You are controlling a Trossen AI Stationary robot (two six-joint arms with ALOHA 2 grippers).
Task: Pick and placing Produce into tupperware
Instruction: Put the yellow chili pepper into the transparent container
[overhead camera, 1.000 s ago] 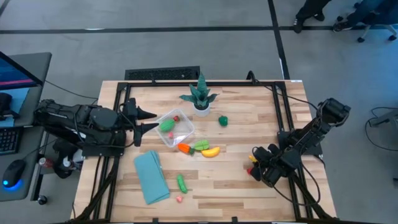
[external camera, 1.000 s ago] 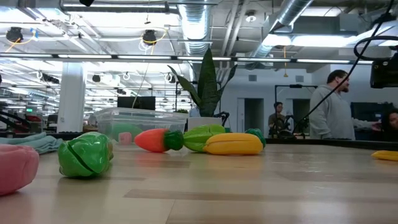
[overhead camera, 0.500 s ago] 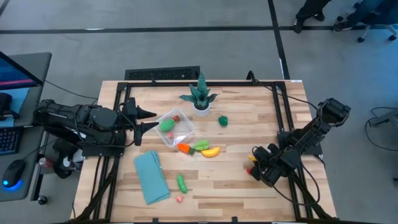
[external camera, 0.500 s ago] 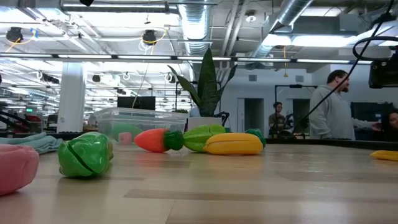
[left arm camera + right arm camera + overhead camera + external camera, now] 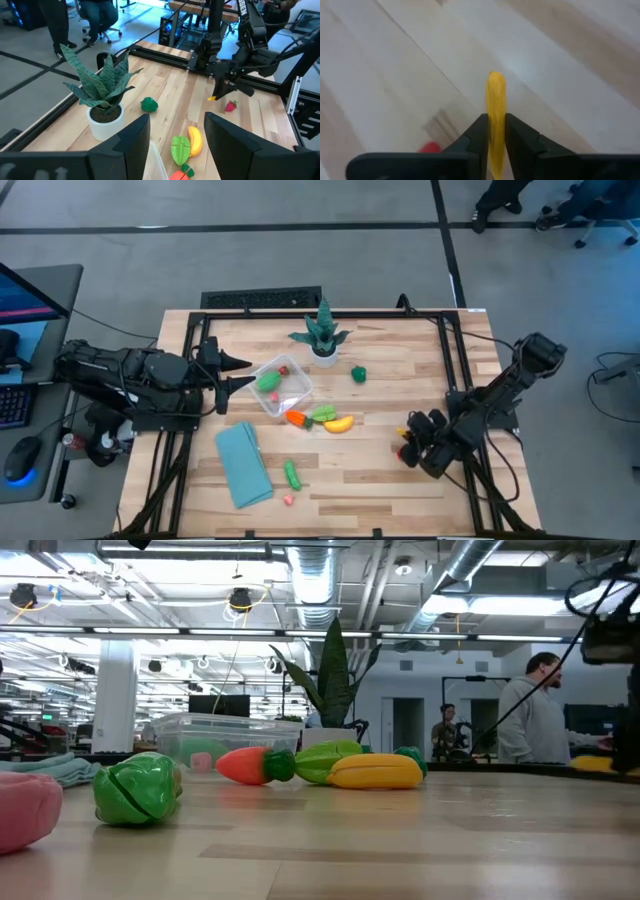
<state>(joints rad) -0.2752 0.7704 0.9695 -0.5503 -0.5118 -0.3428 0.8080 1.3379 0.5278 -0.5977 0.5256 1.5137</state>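
Note:
My right gripper [image 5: 408, 442] hangs near the table's right edge, shut on a thin yellow produce piece [image 5: 496, 95], with a red piece [image 5: 230, 105] on the wood just beside it. My left gripper [image 5: 245, 373] waits open at the left side of the clear tupperware [image 5: 283, 388], which holds a green and a red piece. An orange carrot [image 5: 296, 418], a green pod [image 5: 322, 414] and a yellow banana [image 5: 340, 423] lie in a row just nearer than the tupperware. A green piece [image 5: 358, 374] lies near the plant. My right gripper pinches the yellow piece between its two fingers [image 5: 477, 132], which slant down from the table's right side. The piece's free end [image 5: 496, 79] sticks out past the fingertips. It hangs a little above the wood [image 5: 598, 764].
A spiky teal plant in a white pot [image 5: 323, 337] stands at the far middle. A folded light-blue cloth [image 5: 243, 464] lies near left, with a green cucumber [image 5: 291, 473] and a pink piece [image 5: 288, 499] beside it. Bare wood lies between the banana and my right gripper. People stand beyond the table.
My right gripper has risen a little, and the yellow piece has come up off the table with it. The left arm has kept still.

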